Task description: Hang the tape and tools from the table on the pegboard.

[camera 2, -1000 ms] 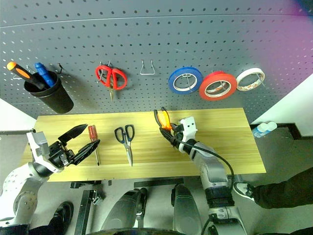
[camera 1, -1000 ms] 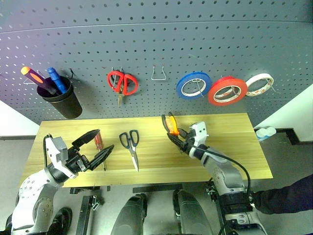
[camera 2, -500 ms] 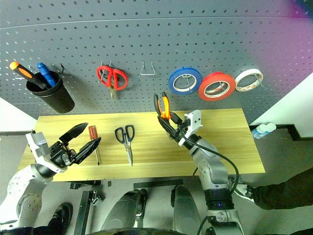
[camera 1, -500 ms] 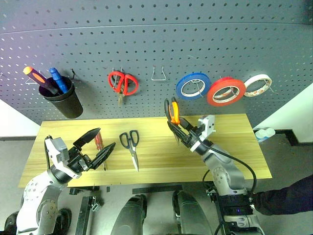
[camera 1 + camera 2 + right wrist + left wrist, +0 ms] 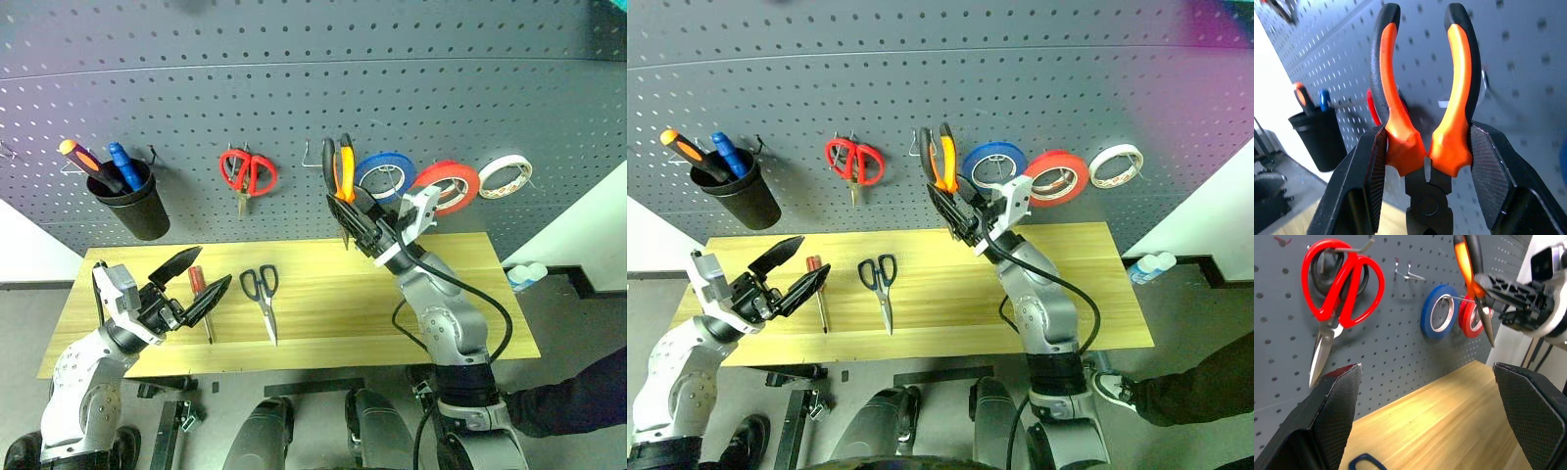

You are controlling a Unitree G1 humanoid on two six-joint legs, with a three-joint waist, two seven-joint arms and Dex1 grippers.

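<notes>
Right claw (image 5: 355,210) clamps the orange-handled pliers (image 5: 341,168) before the pegboard (image 5: 294,98); left claw (image 5: 192,285) gapes empty above one screwdriver (image 5: 200,294) and one pair of scissors (image 5: 263,294) on the desk (image 5: 323,313).

1. Hanging on a hook left of centre, blades pointing down: red-handled scissors (image 5: 246,172).
2. Sitting at the far left of the board: black cup (image 5: 130,203), holding an orange-and-black screwdriver (image 5: 88,165) and a blue-handled screwdriver (image 5: 123,165), both leaning handles-up.
3. Hanging right of centre: blue tape roll (image 5: 388,174).
4. Hanging at the far right of the row: white tape roll (image 5: 506,174).
5. Standing on the floor past the right-hand end of the wood: pale bottles (image 5: 525,273).
6. Showing at the lower right corner: a person's dark trouser leg.
</notes>
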